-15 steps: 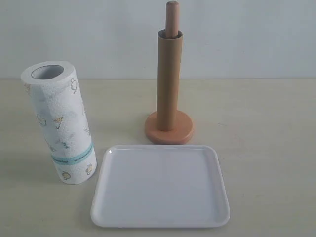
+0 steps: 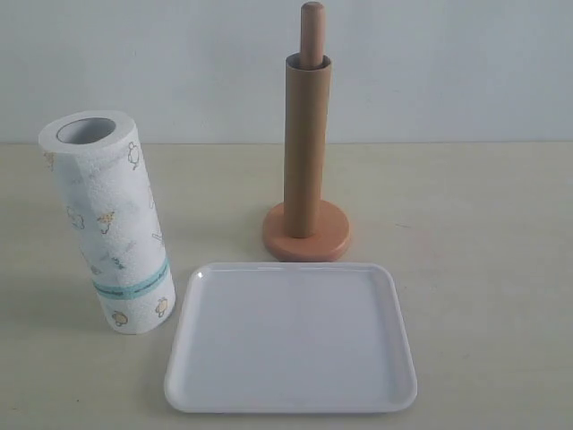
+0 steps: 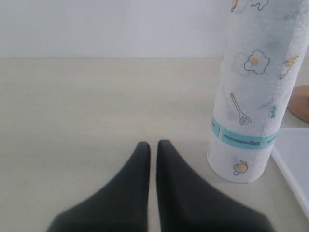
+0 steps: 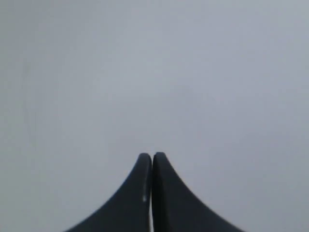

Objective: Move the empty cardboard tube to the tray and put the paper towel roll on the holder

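The brown cardboard tube (image 2: 306, 148) stands upright over the dowel of the wooden holder (image 2: 306, 235), whose rounded top pokes out above it. In front lies the white tray (image 2: 291, 339) with nothing on it. The printed paper towel roll (image 2: 109, 222) stands leaning at the left; the left wrist view shows it (image 3: 253, 92) close beside my left gripper (image 3: 152, 145). That gripper is shut on nothing, low over the table. My right gripper (image 4: 152, 156) is shut too, facing only a blank grey wall. Neither gripper appears in the exterior view.
A light wooden tabletop (image 2: 483, 233) runs back to a plain pale wall (image 2: 448, 63). The tray's rim (image 3: 289, 169) and a bit of the holder's base (image 3: 301, 104) show behind the roll in the left wrist view.
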Robot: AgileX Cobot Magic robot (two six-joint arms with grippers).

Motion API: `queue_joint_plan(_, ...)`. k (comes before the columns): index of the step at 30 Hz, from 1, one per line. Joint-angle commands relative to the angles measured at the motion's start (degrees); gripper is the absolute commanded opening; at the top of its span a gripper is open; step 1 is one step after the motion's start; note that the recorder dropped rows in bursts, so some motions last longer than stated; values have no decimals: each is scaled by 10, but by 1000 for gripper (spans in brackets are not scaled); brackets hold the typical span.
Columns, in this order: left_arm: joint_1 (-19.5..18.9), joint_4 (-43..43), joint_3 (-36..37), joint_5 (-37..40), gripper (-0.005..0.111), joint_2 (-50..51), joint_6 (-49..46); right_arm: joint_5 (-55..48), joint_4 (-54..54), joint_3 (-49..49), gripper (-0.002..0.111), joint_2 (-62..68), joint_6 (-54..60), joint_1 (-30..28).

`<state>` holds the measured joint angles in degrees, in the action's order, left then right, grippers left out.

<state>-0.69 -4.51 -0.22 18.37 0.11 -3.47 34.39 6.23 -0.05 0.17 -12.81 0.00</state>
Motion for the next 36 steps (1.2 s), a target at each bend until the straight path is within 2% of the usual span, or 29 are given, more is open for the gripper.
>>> queue_joint_plan(1,-3,0,2,-2,4,-1,-3,28,-107,-100,0,30,-85,0)
queue_joint_plan(2,-3,0,2,-2,4,-1,-3,16,-141,-129,0,51,-112,0)
queue_joint_plan(3,-3,0,2,-2,4,-1,-3,12,-244,-181,0,115,-184,0)
queue_joint_plan(4,-3,0,2,-2,4,-1,-3,15,-284,-200,0,145,-225,0)
queue_joint_plan(5,-3,0,2,-2,4,-1,-3,17,-394,-243,0,222,-324,0)
queue_joint_plan(7,-3,0,2,-2,4,-1,-3,48,-522,-274,0,347,-433,0)
queue_joint_plan(10,-3,0,2,-2,4,-1,-3,149,-598,-266,0,523,-455,0)
queue_joint_plan(14,-3,0,2,-2,4,-1,-3,233,-595,-246,0,738,-436,0)
queue_joint_plan(19,-3,0,2,-2,4,-1,-3,352,-594,-246,0,879,-383,0)
queue_joint_plan(21,-3,0,2,-2,4,-1,-3,356,-593,-249,0,931,-377,0)
queue_joint_plan(26,-3,0,2,-2,4,-1,-3,356,-575,-290,0,1018,-376,27)
queue_joint_plan(29,-3,0,2,-2,4,-1,-3,356,-580,-321,0,1049,-374,66)
queue_joint_plan(36,-3,0,2,-2,4,-1,-3,356,-580,-402,0,1065,-273,135)
